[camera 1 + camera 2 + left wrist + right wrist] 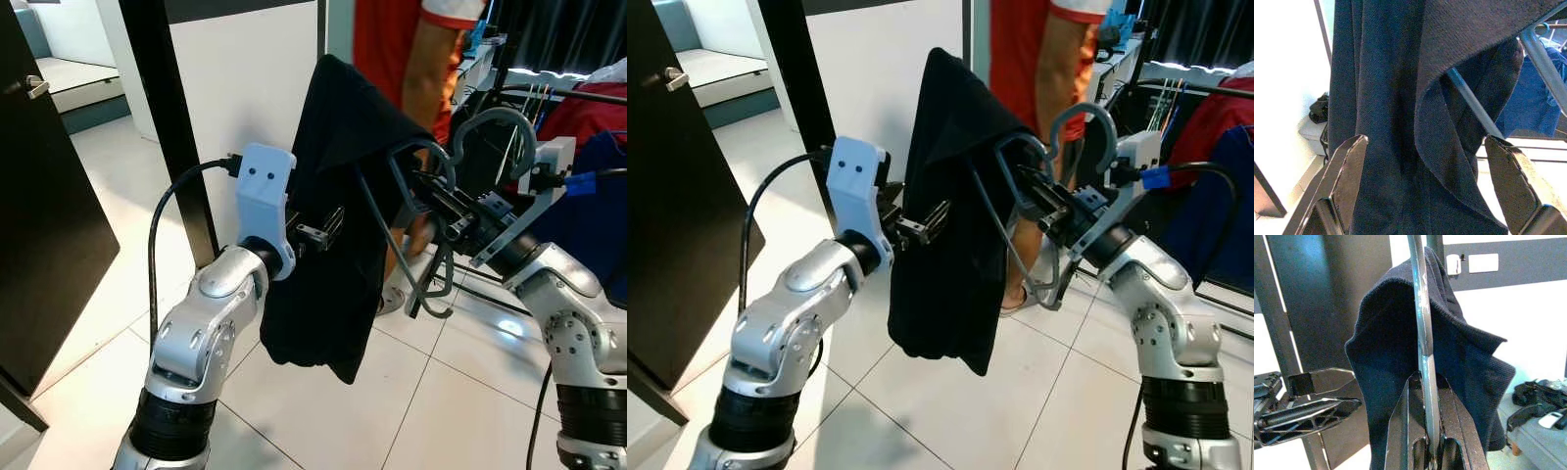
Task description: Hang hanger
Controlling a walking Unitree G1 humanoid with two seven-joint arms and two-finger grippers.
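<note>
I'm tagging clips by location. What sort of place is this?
Probably a room in a home set up for hanging laundry: a clothes rack with garments stands on the right, the floor is pale tile, and a dark door opens on the left. A person stands nearby.

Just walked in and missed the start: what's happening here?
The right gripper is shut on a grey hanger with a dark garment draped over it, held in the air. The left gripper is open beside the cloth. A person stands behind. The hanger is not yet hung.
</note>
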